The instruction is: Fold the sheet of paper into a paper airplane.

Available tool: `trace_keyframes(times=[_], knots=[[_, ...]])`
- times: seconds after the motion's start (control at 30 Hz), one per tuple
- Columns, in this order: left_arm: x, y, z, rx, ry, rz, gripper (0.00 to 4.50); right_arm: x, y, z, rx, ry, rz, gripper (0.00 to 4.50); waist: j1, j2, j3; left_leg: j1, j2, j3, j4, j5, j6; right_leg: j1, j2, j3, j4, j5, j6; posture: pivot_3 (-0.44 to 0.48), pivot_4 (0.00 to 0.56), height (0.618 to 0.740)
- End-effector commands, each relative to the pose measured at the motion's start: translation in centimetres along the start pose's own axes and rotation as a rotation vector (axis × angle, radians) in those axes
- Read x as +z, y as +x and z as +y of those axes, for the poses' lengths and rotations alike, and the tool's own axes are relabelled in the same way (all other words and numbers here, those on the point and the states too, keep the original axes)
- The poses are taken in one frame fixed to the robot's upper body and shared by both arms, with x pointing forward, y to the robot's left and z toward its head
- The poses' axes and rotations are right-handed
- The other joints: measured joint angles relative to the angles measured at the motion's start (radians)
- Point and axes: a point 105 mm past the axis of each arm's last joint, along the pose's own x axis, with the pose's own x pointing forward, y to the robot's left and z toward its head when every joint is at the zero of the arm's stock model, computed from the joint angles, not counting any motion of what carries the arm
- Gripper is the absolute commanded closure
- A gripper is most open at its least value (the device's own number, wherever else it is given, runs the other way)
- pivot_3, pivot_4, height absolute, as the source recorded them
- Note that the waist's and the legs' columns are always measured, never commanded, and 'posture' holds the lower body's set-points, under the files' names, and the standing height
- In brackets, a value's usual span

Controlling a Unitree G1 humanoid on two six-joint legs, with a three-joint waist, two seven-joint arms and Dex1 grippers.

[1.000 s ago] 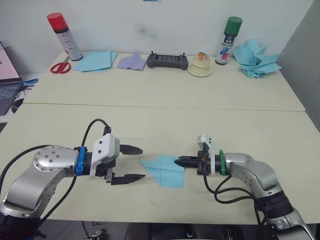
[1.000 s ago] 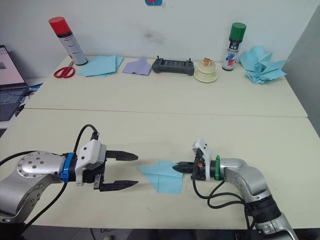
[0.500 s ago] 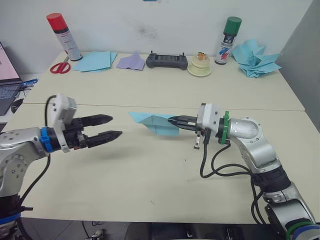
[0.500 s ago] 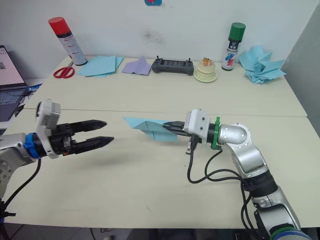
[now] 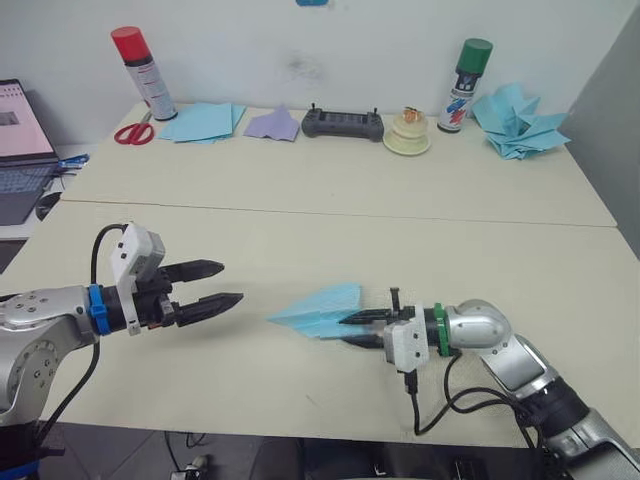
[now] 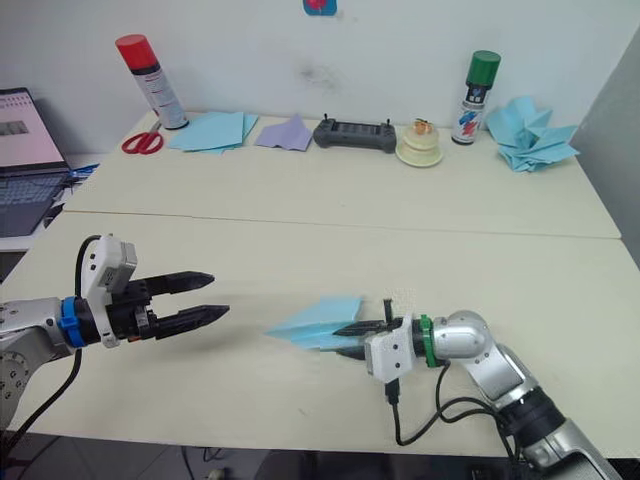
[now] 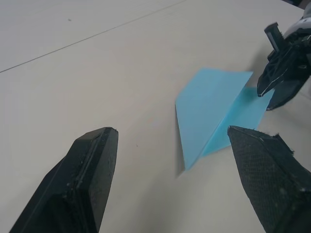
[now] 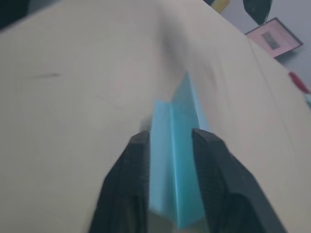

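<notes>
While the right gripper (image 5: 352, 329) has its two black fingers parted around the tail end of the paper airplane (image 5: 318, 309), the light-blue dart juts out ahead of those fingertips with its pointed nose aimed toward the left gripper (image 5: 226, 284), low over the near table (image 5: 300, 385); whether its underside touches the surface cannot be told. From the right wrist, the folded ridge runs straight out between the fingers (image 8: 127, 160), which stand apart on either side of it. Facing it, the left gripper hovers with its fingers spread apart and nothing between them, well short of the nose, the airplane lying beyond its fingertips in the left wrist view. Far past both grippers, along the back edge of the further table, stand a red-capped spray can (image 5: 143, 74), red scissors (image 5: 133, 133), a stack of light-blue sheets (image 5: 201, 121), a lavender paper dart (image 5: 273, 124), a black controller (image 5: 342, 122), a small cream dish (image 5: 407, 137), a green-capped spray can (image 5: 462, 84) and a heap of light-blue darts (image 5: 520, 121). Off beyond the left gripper's outer side sits a laptop (image 5: 22, 150).
</notes>
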Motion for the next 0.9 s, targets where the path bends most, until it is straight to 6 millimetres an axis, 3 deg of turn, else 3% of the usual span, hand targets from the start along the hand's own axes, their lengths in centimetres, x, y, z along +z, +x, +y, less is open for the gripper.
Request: trace_keyframes(times=[0.03,0.17,0.27,0.37,0.43,0.77,0.9], knots=[[0.8,0.4,-0.8,-0.029,0.054,-0.015,0.53,2.2,-2.1,-0.1,0.066,0.133,-0.096,2.15,0.000,0.000,0.000,0.000,0.000,0.000,0.000,0.000,0.000,0.000,0.000,0.000,0.001,0.000,0.000,0.000,0.150,0.740],[0.6,1.2,-1.4,-0.049,0.070,-0.013,0.53,2.8,-3.4,-2.6,0.037,0.223,-0.114,2.15,-0.004,0.000,0.000,0.001,0.000,0.000,0.001,0.000,0.000,0.000,0.000,0.001,0.002,0.000,0.000,0.000,0.150,0.740],[0.8,2.3,-1.8,-0.043,0.086,-0.042,0.53,2.2,-3.2,-5.6,-0.087,0.294,-0.118,2.73,-0.009,0.000,0.000,0.003,0.001,0.000,0.000,0.000,0.000,0.000,0.001,0.002,0.005,0.000,0.000,0.000,0.150,0.740],[1.3,3.9,-2.4,-0.018,0.087,-0.102,0.53,1.3,-2.6,-6.9,-0.167,0.378,-0.108,3.75,-0.005,0.000,0.000,0.004,0.001,0.000,0.000,0.000,0.000,0.000,0.002,0.002,0.008,0.000,-0.001,0.000,0.150,0.740],[1.5,5.1,-3.7,-0.053,0.056,-0.144,1.14,0.8,-2.1,-7.2,-0.199,0.430,-0.095,4.49,-0.001,0.000,0.000,0.003,0.000,-0.001,0.000,0.000,0.000,0.000,0.001,0.002,0.008,0.000,-0.001,0.000,0.150,0.740],[-2.9,8.7,-6.3,-0.082,0.075,-0.038,4.36,-0.5,0.7,-4.6,-0.154,0.576,-0.031,4.50,-0.002,0.000,0.000,0.003,0.000,0.000,0.000,0.000,0.000,-0.001,0.000,0.003,0.009,0.000,-0.001,0.000,0.150,0.740],[-4.1,9.4,-7.1,-0.095,0.074,-0.003,4.43,-1.2,1.0,-3.3,-0.120,0.654,-0.011,4.50,-0.003,0.000,0.000,0.003,-0.001,0.000,0.001,0.000,0.000,-0.001,0.001,0.002,0.009,0.000,-0.001,0.000,0.150,0.740]])
